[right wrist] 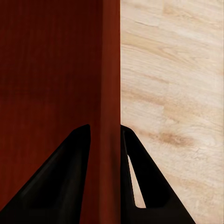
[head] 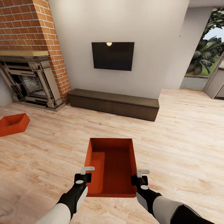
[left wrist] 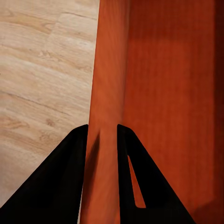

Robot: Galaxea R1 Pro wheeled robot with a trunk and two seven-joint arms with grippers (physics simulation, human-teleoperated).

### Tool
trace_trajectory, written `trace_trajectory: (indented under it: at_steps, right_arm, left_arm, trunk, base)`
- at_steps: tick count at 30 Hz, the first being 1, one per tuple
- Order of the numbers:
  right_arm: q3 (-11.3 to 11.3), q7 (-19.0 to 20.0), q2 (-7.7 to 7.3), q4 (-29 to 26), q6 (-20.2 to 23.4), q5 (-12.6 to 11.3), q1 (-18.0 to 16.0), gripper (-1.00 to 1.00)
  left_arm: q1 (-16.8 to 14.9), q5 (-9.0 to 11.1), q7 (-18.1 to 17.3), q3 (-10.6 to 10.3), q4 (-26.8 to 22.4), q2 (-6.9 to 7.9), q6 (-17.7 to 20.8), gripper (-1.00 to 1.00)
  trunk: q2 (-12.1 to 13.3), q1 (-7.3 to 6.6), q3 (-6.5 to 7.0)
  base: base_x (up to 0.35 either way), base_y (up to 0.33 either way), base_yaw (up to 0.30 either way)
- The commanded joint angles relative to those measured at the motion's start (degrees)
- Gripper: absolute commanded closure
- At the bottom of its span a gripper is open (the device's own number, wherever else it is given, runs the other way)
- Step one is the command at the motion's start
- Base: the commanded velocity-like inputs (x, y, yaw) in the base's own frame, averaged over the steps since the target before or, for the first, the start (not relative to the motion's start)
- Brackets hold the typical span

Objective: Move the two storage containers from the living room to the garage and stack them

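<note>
Because each long wall is pinched, the near box (head: 111, 166) stays level in front of the TV cabinet (head: 114, 104). The left gripper (head: 83, 175) squeezes one side wall and the right gripper (head: 139, 176) squeezes the other. The second box (head: 13, 124) sits on the wood floor (head: 180, 140), left of the cabinet, near the fireplace (head: 29, 81).

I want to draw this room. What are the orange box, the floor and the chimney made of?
The held box: probably stained wood, with faintly grained, thin orange-red walls. The floor: light wood planks, with visible grain and seams. The chimney: red brick with pale mortar lines.
</note>
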Motion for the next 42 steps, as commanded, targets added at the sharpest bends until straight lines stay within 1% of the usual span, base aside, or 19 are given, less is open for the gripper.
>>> trace_trajectory:
  at_steps: [1, 42]
  right_arm:
    - [-0.8, 0.1, 0.01, -0.2, -0.7, 0.5, 0.0, 1.0]
    - [-0.8, 0.1, 0.04, -0.2, -0.7, 0.5, 0.0, 1.0]
  left_arm:
    - [0.0, -0.6, 0.5, 3.9, -0.1, 0.0, 0.5, 1.0]
    - [0.0, -0.7, 0.4, 3.9, -0.4, 0.0, 0.5, 1.0]
  trunk:
    - [-0.1, 0.01, 0.03]
    - [-0.1, 0.01, 3.84]
  base:
    - [0.0, 0.0, 0.0]
    - [0.0, 0.0, 0.0]
